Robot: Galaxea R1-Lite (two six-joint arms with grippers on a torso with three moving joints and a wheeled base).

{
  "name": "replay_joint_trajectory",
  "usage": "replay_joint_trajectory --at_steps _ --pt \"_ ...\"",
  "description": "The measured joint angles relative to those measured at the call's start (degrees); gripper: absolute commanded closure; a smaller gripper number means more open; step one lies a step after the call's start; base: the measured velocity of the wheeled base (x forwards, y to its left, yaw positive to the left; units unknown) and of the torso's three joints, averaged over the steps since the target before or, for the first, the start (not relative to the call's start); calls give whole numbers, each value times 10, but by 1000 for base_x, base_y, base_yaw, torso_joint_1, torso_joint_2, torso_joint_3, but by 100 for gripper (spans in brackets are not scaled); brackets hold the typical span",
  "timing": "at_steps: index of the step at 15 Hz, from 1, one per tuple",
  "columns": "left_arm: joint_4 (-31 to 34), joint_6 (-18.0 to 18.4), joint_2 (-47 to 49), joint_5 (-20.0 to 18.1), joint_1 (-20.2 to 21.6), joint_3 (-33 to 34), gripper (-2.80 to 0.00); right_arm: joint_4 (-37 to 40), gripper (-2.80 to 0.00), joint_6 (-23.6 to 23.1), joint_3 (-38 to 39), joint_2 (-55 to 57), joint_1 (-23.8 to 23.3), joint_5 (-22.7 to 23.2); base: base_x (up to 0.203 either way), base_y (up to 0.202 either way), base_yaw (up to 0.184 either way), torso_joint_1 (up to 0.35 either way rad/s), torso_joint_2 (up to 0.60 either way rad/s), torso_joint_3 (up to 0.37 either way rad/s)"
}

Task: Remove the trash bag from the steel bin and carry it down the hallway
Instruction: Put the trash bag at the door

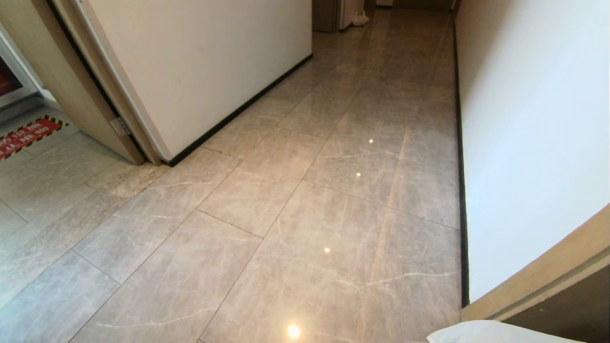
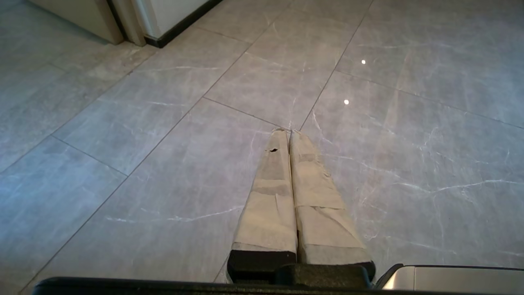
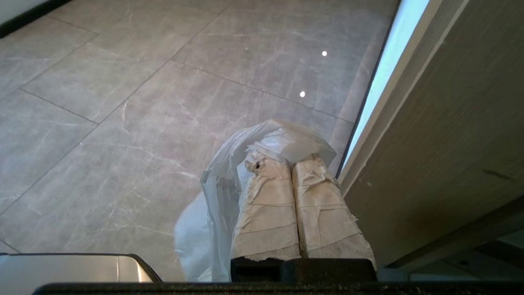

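Note:
The trash bag (image 3: 224, 180), thin white translucent plastic, is pinched between the taped fingers of my right gripper (image 3: 290, 160), which is shut on it. The bag drapes over the fingertips and hangs down one side above the floor. My left gripper (image 2: 289, 132) is shut with nothing in it, its taped fingers pressed together over bare tiles. The hallway (image 1: 343, 181) stretches ahead with glossy beige-grey marbled tiles, cream walls and a black baseboard. Neither arm appears in the head view. The steel bin is out of view.
A wooden door frame (image 3: 446, 131) stands close beside the right gripper, also low on the right wall (image 1: 548, 267). An opened door (image 1: 90, 90) and a red floor marking (image 1: 28, 136) lie to the left. A small white bundle (image 1: 360, 19) sits far down the corridor.

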Motion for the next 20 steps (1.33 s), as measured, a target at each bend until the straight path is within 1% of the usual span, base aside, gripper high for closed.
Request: replay_joint_trajectory --at_steps 13,20 --pt "0 0 0 0 0 0 0 0 0 -3 0 0 0 2 0 0 0 2 3 -195" --pt "0 0 0 0 0 0 0 4 0 3 -1 0 0 -3 0 0 0 0 4 -21"
